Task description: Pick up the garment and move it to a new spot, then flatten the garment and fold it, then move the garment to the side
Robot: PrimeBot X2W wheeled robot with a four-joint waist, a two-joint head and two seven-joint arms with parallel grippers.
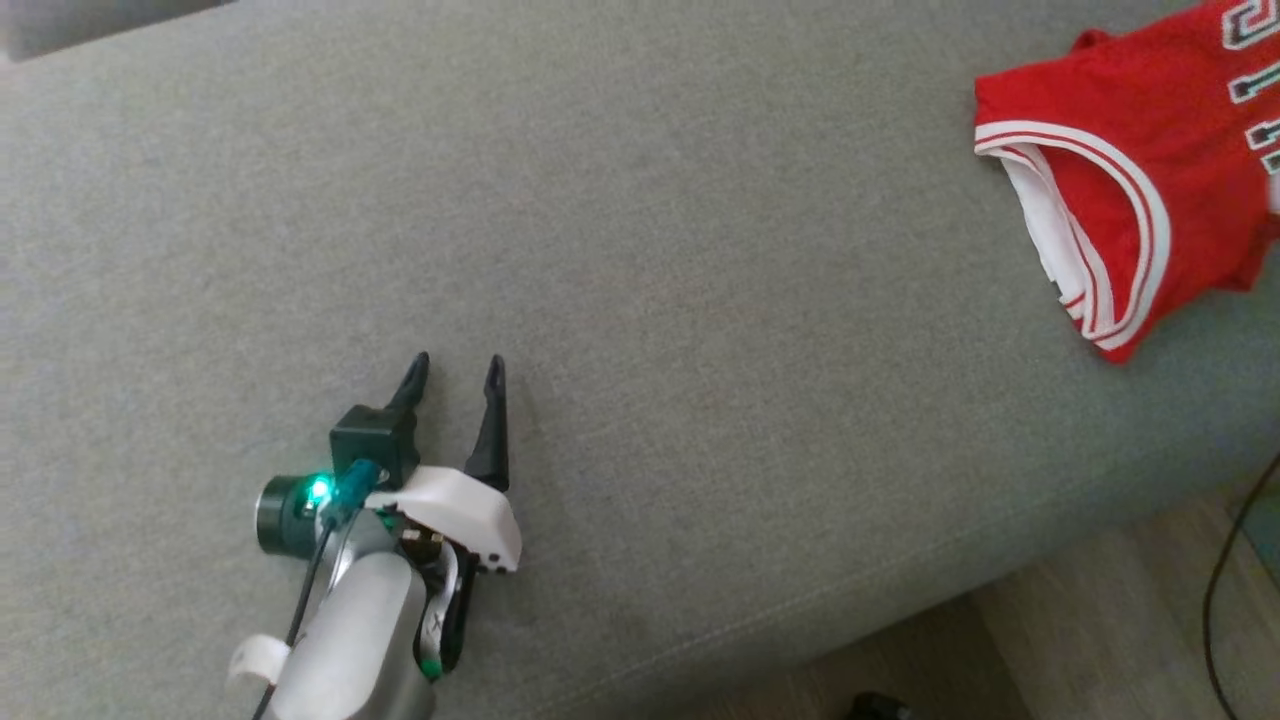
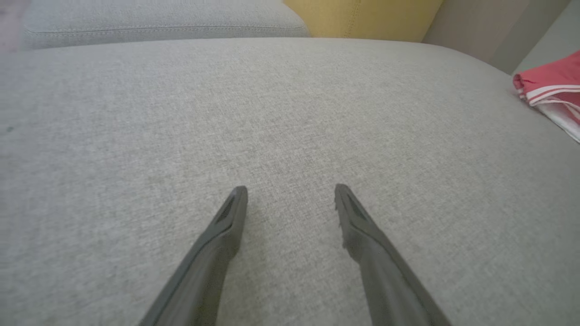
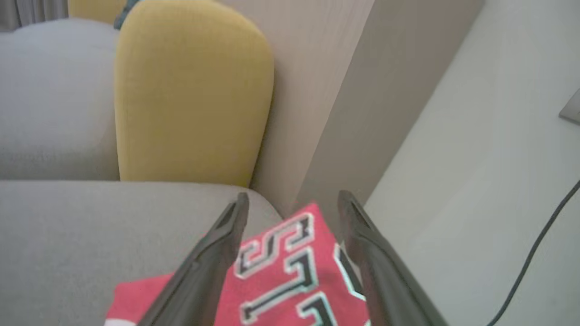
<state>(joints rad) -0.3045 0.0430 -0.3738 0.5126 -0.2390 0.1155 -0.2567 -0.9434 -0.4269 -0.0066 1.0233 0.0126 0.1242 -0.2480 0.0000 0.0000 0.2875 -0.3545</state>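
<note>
The garment (image 1: 1120,180) is a red jersey with white trim and lettering, lying folded over at the far right of the grey sofa seat (image 1: 640,250). My left gripper (image 1: 458,365) rests low over the seat at the lower left, far from the jersey, open with nothing between its fingers. In the left wrist view my left gripper (image 2: 290,190) points over bare fabric, with the jersey (image 2: 553,81) at the right edge. In the right wrist view my right gripper (image 3: 292,197) is open high over the seat, with the jersey's lettering (image 3: 281,267) lower down beyond its fingers, at the seat's end.
The seat's front edge runs diagonally at the lower right, with wooden floor (image 1: 1100,640) and a black cable (image 1: 1225,570) beyond it. A yellow cushion (image 3: 190,90) stands behind the seat, next to a beige wall panel (image 3: 344,90).
</note>
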